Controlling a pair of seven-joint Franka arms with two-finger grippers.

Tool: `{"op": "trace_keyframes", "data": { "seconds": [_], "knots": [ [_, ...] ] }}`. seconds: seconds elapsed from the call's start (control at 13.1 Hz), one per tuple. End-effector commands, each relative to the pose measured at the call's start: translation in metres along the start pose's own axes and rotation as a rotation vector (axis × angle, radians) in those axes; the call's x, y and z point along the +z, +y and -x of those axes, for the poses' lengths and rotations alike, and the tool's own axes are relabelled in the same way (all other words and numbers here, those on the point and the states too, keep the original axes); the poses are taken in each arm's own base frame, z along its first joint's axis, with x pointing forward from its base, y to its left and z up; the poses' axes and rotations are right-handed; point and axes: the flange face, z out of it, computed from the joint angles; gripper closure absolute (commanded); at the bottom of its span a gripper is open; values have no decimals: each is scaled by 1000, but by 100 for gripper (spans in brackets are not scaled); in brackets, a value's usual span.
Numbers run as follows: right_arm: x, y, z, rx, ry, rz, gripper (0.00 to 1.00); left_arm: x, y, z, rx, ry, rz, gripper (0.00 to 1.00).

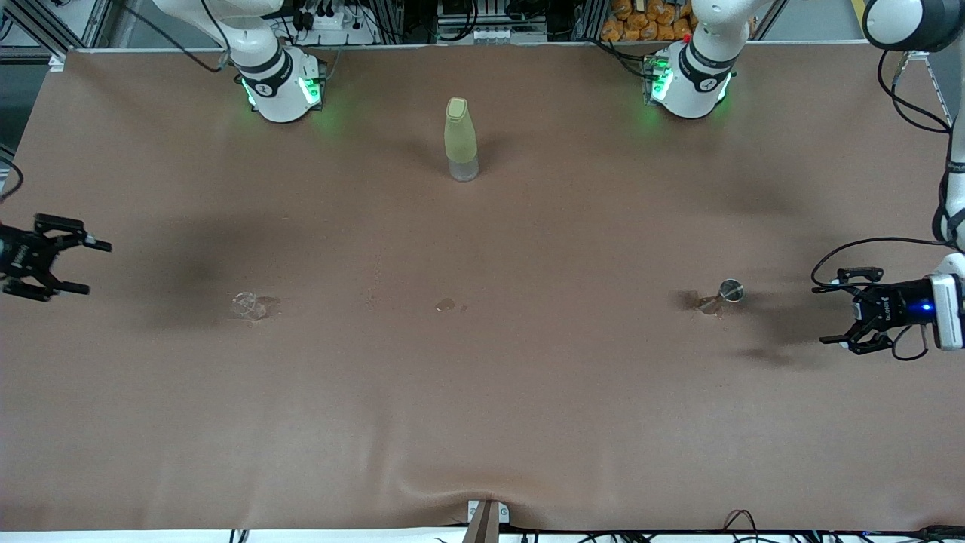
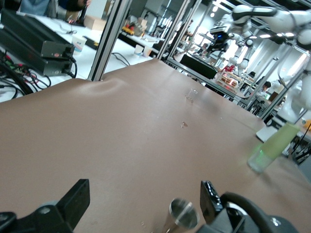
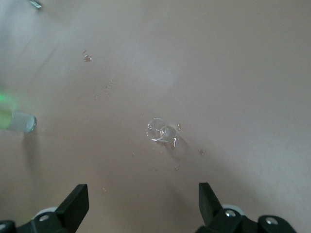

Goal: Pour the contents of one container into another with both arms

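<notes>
The tiny clear glass cup [image 1: 249, 305] sits on the brown table toward the right arm's end, with a few droplets around it; in the right wrist view the cup [image 3: 162, 131] lies ahead of the fingers. My right gripper [image 1: 98, 267] hovers open and empty over that end of the table, apart from the cup. The small silver jigger [image 1: 722, 296] stands toward the left arm's end. My left gripper [image 1: 822, 314] is open beside it, not touching. In the left wrist view the jigger [image 2: 182, 216] shows just ahead of the open left gripper [image 2: 146, 199], close to one finger.
A tall yellow-green bottle [image 1: 461, 139] stands mid-table, farther from the front camera, between the two arm bases. A small wet spot [image 1: 446, 305] marks the cloth between cup and jigger. The cloth [image 1: 482, 422] bulges slightly near the front edge.
</notes>
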Motion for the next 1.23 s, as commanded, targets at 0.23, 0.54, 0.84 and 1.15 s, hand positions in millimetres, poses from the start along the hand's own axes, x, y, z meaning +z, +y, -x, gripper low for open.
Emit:
{"op": "trace_keyframes", "data": {
  "seconds": [0.23, 0.54, 0.84, 1.15],
  "knots": [
    [-72, -85, -57, 308, -99, 226, 0, -26, 54, -110, -156, -267, -228, 0],
    [-88, -149, -98, 427, -124, 346, 0, -16, 83, -157, -393, -287, -296, 0],
    [-86, -186, -125, 508, -120, 406, 0, 13, 108, -196, -556, -404, -410, 0],
    [-88, -192, -130, 503, -153, 426, 0, 20, 125, -226, -792, -430, -594, 0]
  ]
}}
